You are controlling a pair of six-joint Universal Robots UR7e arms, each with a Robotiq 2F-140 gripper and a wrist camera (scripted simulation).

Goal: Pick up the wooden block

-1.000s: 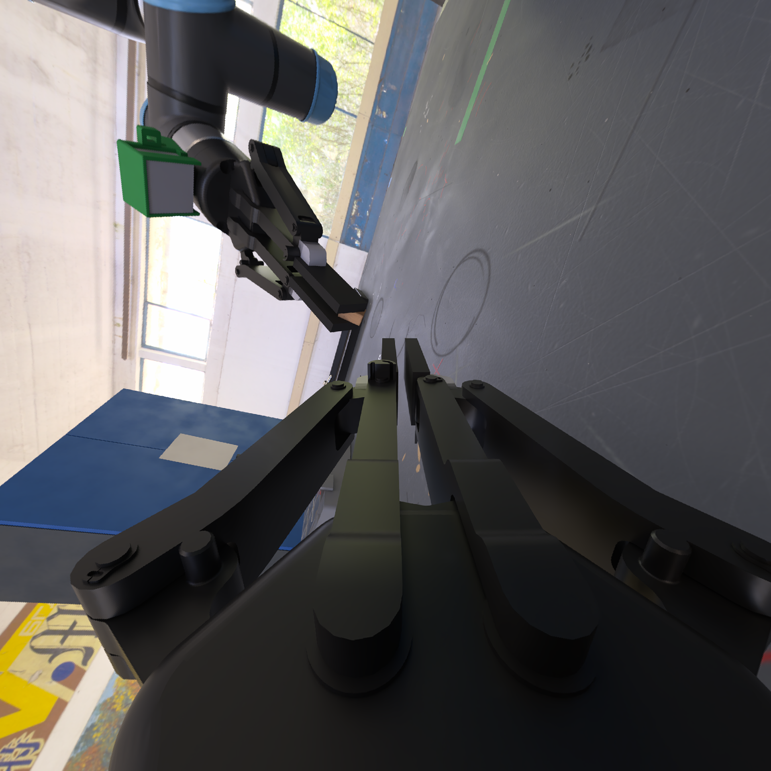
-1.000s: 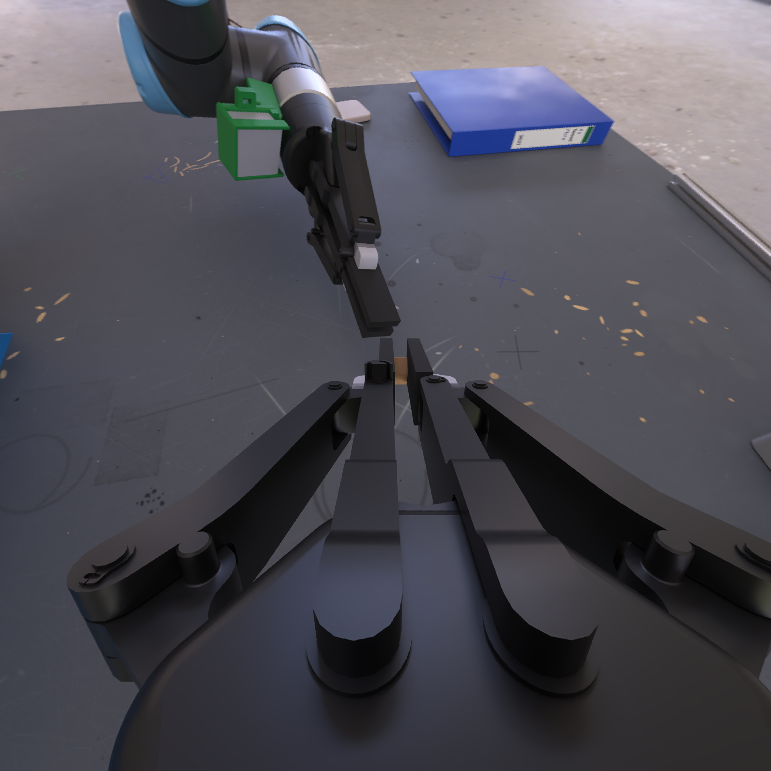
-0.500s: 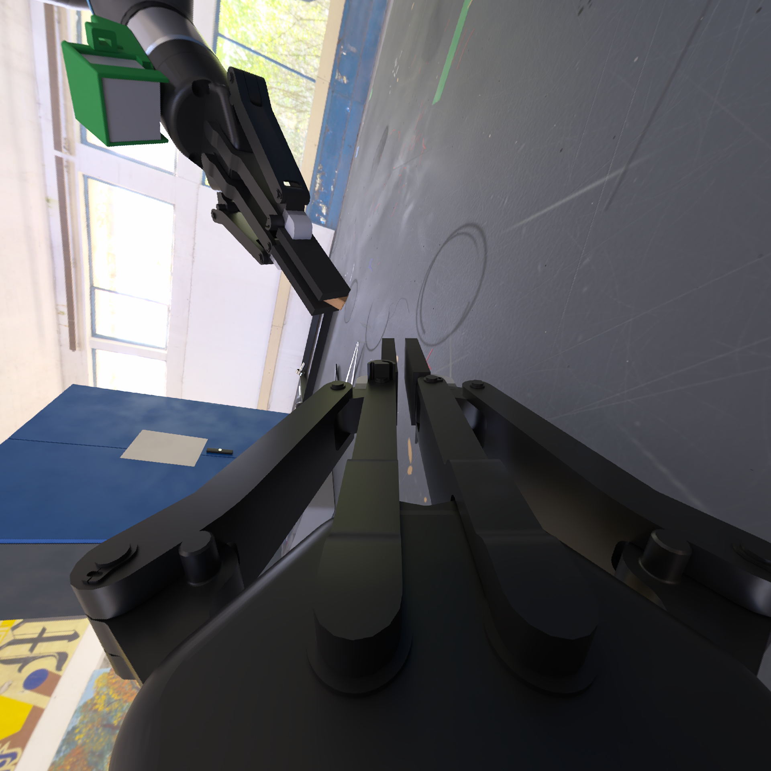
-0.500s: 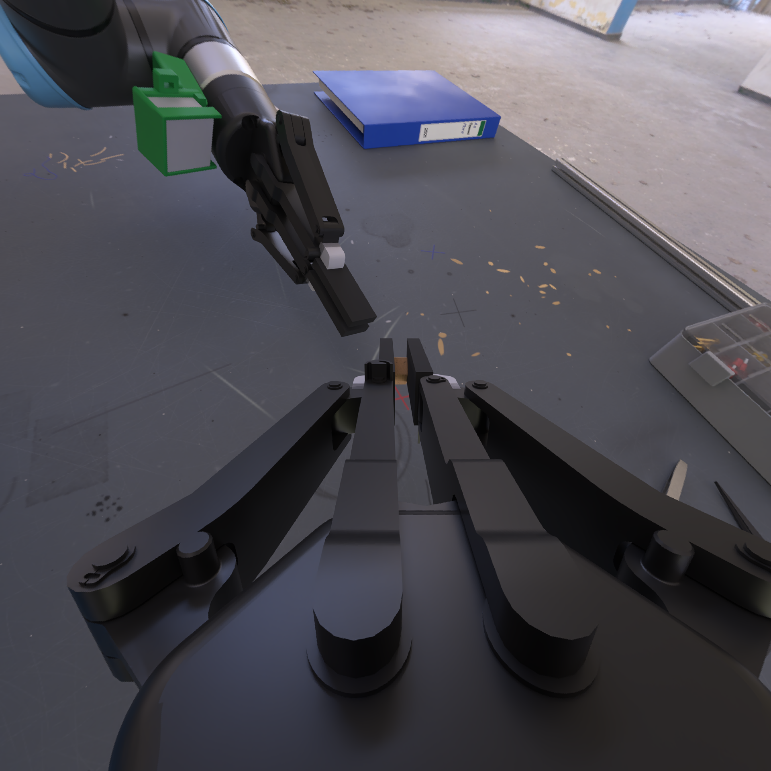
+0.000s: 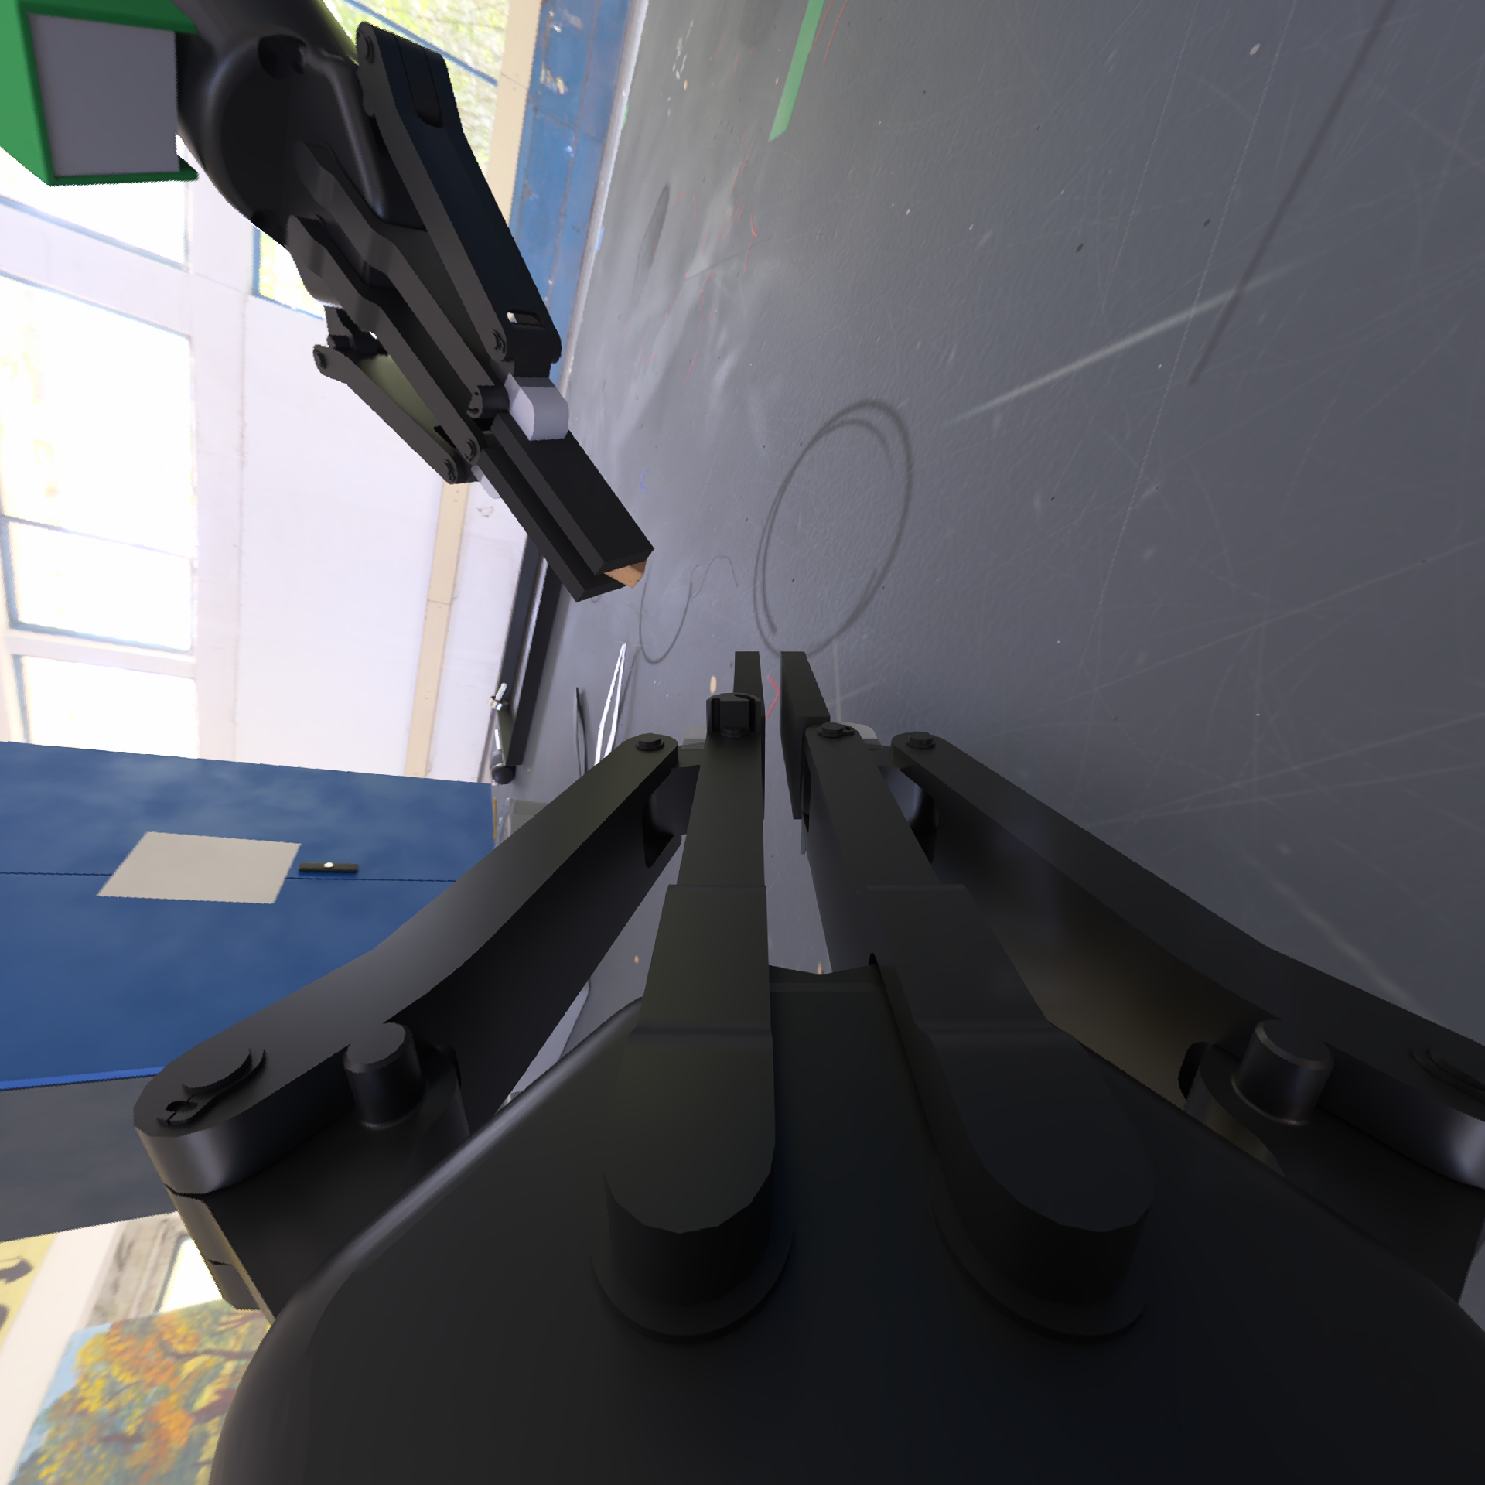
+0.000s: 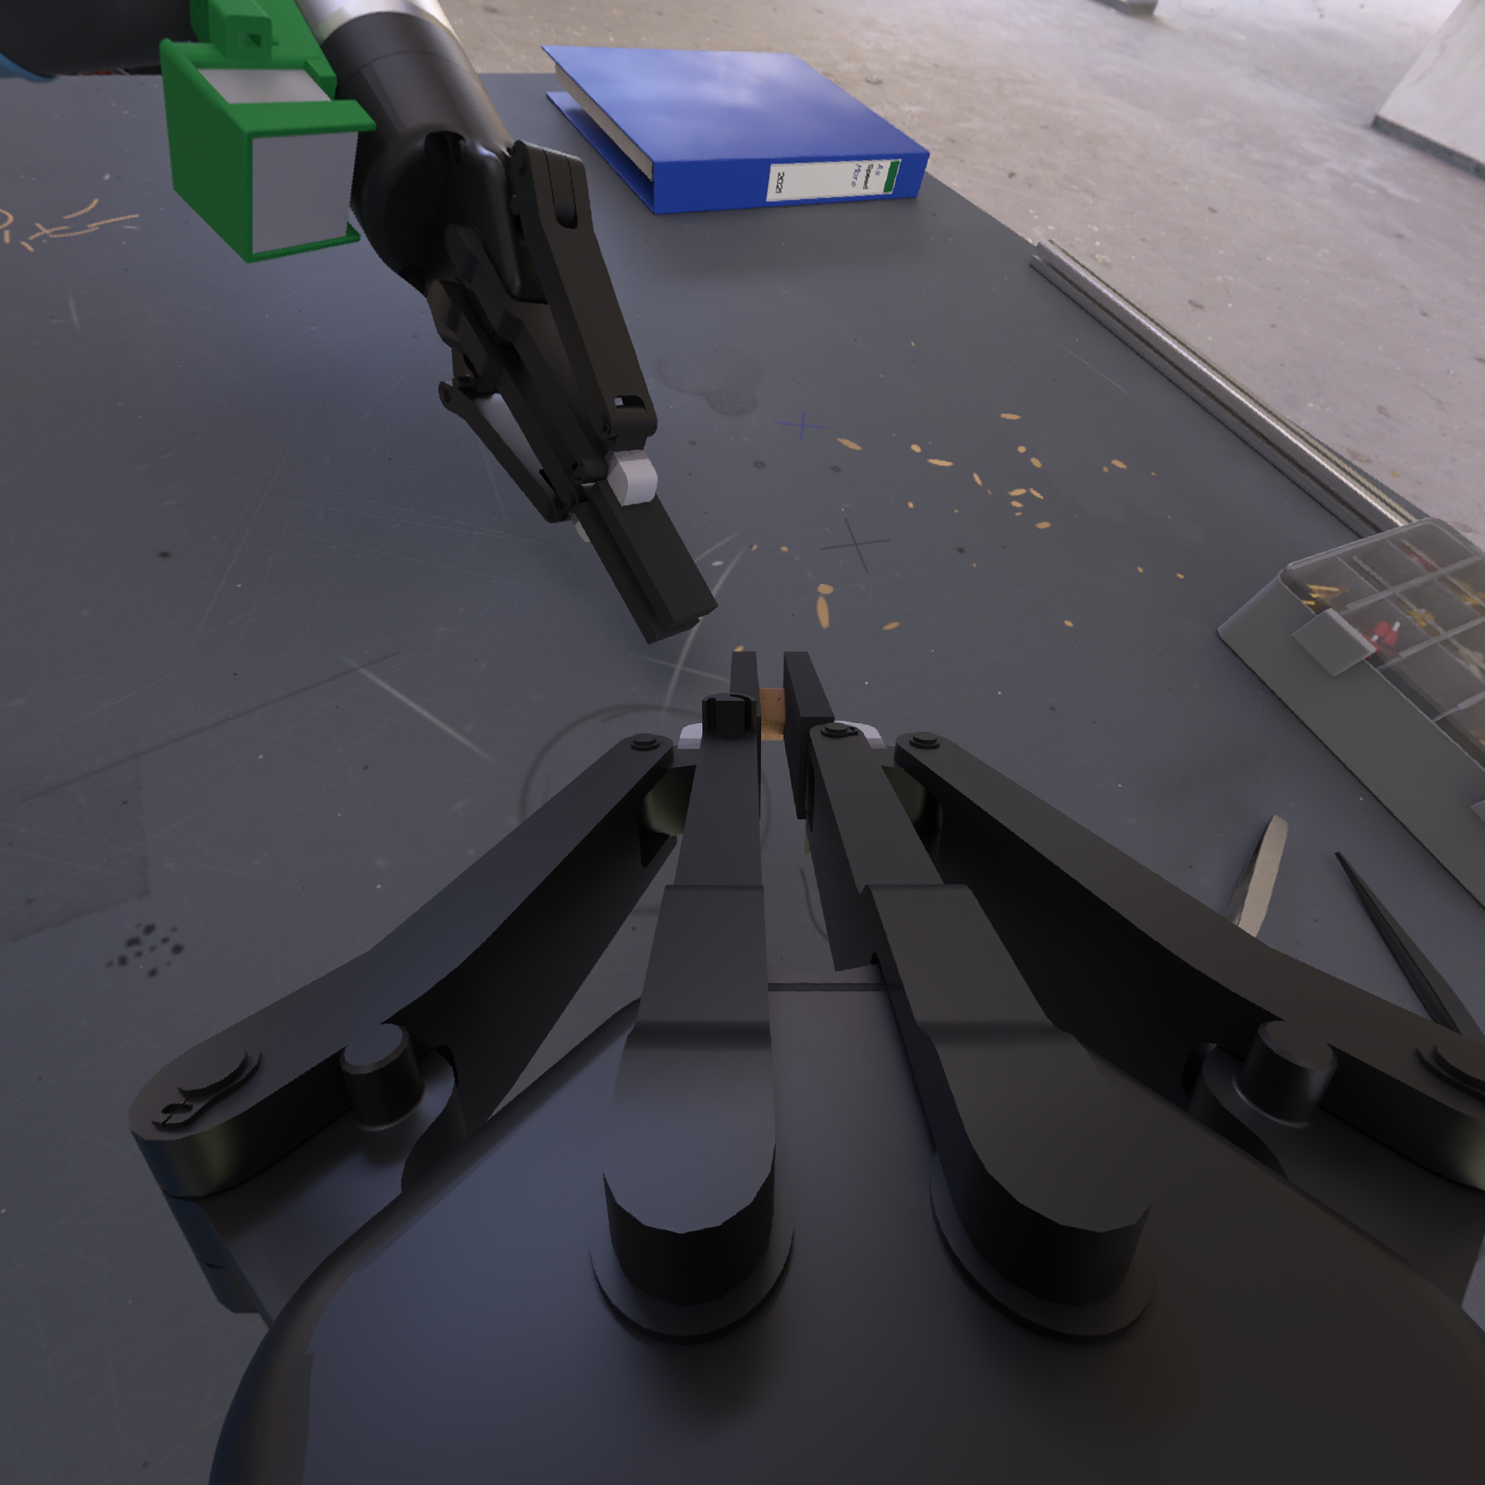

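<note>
The wooden block (image 6: 771, 711) is a small tan piece pinched between my right gripper's (image 6: 770, 675) fingers; only a sliver shows. The right gripper is shut on it and holds it above the dark table (image 6: 241, 643). In the left wrist view the right gripper (image 5: 611, 566) hangs at upper left, with the block's tan end (image 5: 629, 572) poking out at its tip, off the table (image 5: 1125, 402). My left gripper (image 5: 770, 671) is shut and empty, close by. It shows in the right wrist view (image 6: 679, 623) at upper left, pointing down toward the right fingertips.
A blue binder (image 6: 739, 120) lies at the table's far side. A clear parts box (image 6: 1382, 635) and thin pointed tools (image 6: 1262, 868) lie at the right. A metal rail (image 6: 1205, 362) runs along the right edge.
My right gripper has risen off the table with the block still in it. The two grippers now look larger and closer to each other. Both stay shut.
</note>
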